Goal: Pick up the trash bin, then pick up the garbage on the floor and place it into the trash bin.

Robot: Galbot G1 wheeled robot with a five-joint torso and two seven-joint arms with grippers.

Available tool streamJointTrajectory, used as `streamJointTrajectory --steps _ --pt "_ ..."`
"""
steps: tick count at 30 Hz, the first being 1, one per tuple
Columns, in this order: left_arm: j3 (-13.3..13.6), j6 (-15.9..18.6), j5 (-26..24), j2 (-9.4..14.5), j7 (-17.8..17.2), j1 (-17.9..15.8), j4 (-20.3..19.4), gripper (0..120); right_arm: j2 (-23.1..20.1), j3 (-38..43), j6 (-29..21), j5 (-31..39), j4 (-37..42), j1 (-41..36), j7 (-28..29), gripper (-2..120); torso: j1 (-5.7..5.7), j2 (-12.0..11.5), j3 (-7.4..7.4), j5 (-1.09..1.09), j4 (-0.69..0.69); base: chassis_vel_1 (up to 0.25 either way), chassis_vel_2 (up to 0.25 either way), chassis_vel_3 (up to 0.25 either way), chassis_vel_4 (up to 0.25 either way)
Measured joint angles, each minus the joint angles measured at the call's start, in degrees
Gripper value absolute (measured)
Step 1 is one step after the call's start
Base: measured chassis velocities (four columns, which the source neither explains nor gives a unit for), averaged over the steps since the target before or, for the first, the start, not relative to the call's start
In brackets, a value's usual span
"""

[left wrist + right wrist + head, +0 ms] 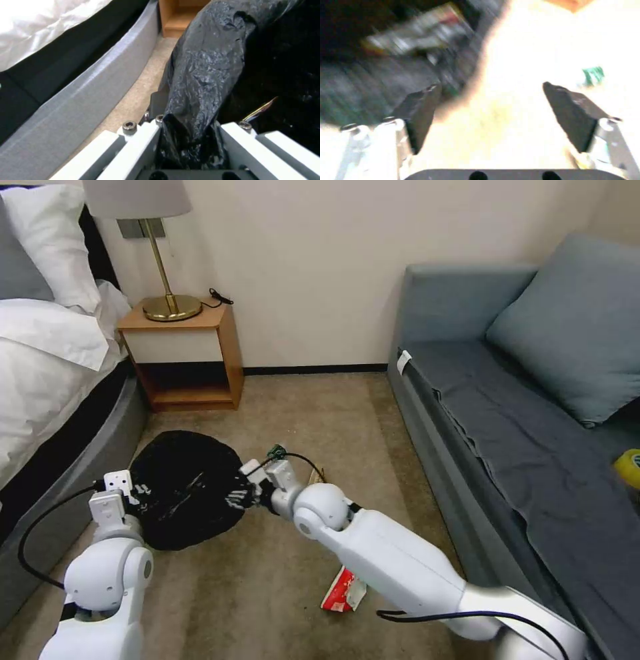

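My left gripper [190, 140] is clamped on the black-bagged rim of the trash bin [183, 487], which is held up off the carpet beside the bed [47, 380]. My right gripper [490, 112] hangs spread and empty at the bin's opposite rim. The red-and-white carton [343, 590] lies on the carpet beneath my right arm.

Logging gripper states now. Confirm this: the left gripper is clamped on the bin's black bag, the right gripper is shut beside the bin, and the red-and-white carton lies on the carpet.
One thing is wrong: the right gripper is open, its fingers spread wide with nothing between them, as the right wrist view shows. The left gripper is clamped on the trash bin bag at its rim, and the red-and-white carton lies on the carpet.
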Motion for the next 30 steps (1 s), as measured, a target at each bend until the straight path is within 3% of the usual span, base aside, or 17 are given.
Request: streamJointTrajectory --steps 2,3,5,8,9,13,14,18,22,30 --pt "-0.35 -0.02 -0.94 0.35 0.26 0.33 0.28 2 -3.94 -0.07 -0.13 -0.31 -0.13 -1.40 0.09 92 0.00 0.00 0.00 0.01 0.02 0.000 0.000 0.000 0.000" --pt "-0.35 -0.02 -0.94 0.35 0.26 0.33 0.28 2 -3.94 -0.07 -0.13 -0.31 -0.13 -1.40 0.09 92 0.00 0.00 0.00 0.01 0.02 0.000 0.000 0.000 0.000" --pt "-0.61 -0.14 -1.40 0.56 0.37 0.66 0.65 2 -8.83 -0.30 -1.09 -0.12 -0.84 -3.80 1.40 99 0.00 0.00 0.00 0.01 -0.01 0.000 0.000 0.000 0.000" --pt "-0.64 -0.44 -1.52 0.58 0.76 1.12 1.00 2 -12.67 -0.10 -3.90 6.16 -1.08 -7.17 5.13 100 0.00 0.00 0.00 0.00 -0.04 0.000 0.000 0.000 0.000" --pt "-0.64 -0.44 -1.52 0.58 0.76 1.12 1.00 2 -12.67 -0.10 -3.90 6.16 -1.08 -7.17 5.13 100 0.00 0.00 0.00 0.00 -0.04 0.000 0.000 0.000 0.000" --pt "-0.68 -0.73 -1.52 0.58 0.89 1.45 1.35 2 -13.59 1.54 -9.02 22.97 0.24 -10.61 15.42 100 0.00 0.00 0.00 0.01 0.00 0.000 0.000 0.000 0.000" --pt "-0.68 -0.73 -1.52 0.58 0.89 1.45 1.35 2 -13.59 1.54 -9.02 22.97 0.24 -10.61 15.42 100 0.00 0.00 0.00 0.01 0.00 0.000 0.000 0.000 0.000" --pt "-0.89 -0.95 -1.61 0.84 1.05 1.64 1.36 2 -13.53 3.36 -10.89 31.98 1.57 -13.07 24.21 100 0.00 0.00 0.00 0.00 0.00 0.000 0.000 0.000 0.000" --pt "-1.16 -1.19 -1.71 0.86 1.27 1.76 1.52 2 -13.69 4.50 -10.90 35.18 2.35 -14.82 28.03 100 0.00 0.00 0.00 -0.01 0.00 0.000 0.000 0.000 0.000" --pt "-1.19 -1.80 -1.37 0.43 2.21 2.30 1.96 2 -12.44 4.87 -11.23 34.97 -0.77 -16.82 34.34 100 0.00 0.00 0.00 -0.02 0.00 0.000 0.000 0.000 0.000"
